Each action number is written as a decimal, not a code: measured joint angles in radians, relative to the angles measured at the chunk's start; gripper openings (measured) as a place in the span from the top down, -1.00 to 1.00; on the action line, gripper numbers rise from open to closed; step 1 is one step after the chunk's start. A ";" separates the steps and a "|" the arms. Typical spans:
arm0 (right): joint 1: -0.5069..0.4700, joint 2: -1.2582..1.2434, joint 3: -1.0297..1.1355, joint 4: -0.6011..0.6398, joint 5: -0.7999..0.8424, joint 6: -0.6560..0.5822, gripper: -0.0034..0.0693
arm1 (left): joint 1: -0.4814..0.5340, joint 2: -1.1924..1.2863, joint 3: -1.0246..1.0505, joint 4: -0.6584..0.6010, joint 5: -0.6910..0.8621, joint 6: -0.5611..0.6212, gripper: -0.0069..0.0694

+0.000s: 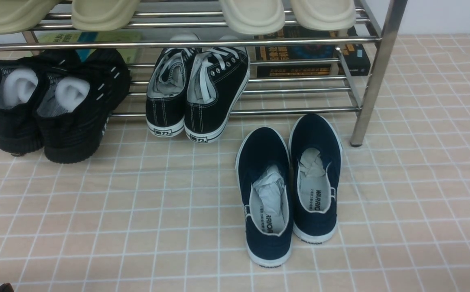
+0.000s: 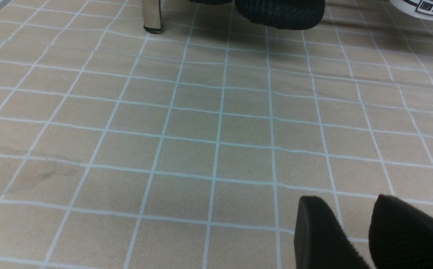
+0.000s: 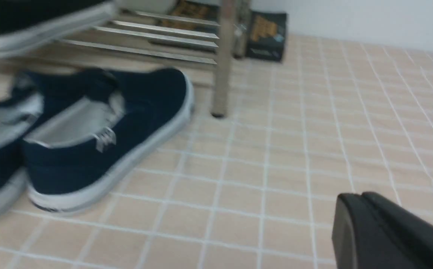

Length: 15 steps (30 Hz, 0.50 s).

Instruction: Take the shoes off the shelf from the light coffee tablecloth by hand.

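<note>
Beige gridded tablecloth (image 1: pixel 137 202) bears paper-stuffed navy shoes (image 1: pixel 289 186).

The navy slip-ons (image 1: pixel 289 186) carry "WARRIOR" printed on each grey insole, and the same word in small black letters on each white heel. At about ten o'clock from them, the black lace-up sneakers (image 1: pixel 196 95) show white heel tabs with two Chinese characters, "回力". The books (image 1: pixel 312 52) behind the rack (image 1: pixel 375 73) have yellow lettering too small to read.
</note>
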 joint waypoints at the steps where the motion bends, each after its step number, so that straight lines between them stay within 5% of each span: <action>1: -0.015 -0.015 0.023 0.001 -0.001 0.000 0.86 | 0.000 0.000 0.000 0.000 0.000 0.000 0.19; 15: -0.037 -0.049 0.049 -0.031 0.120 0.063 0.81 | 0.000 -0.001 0.000 0.000 0.000 0.000 0.19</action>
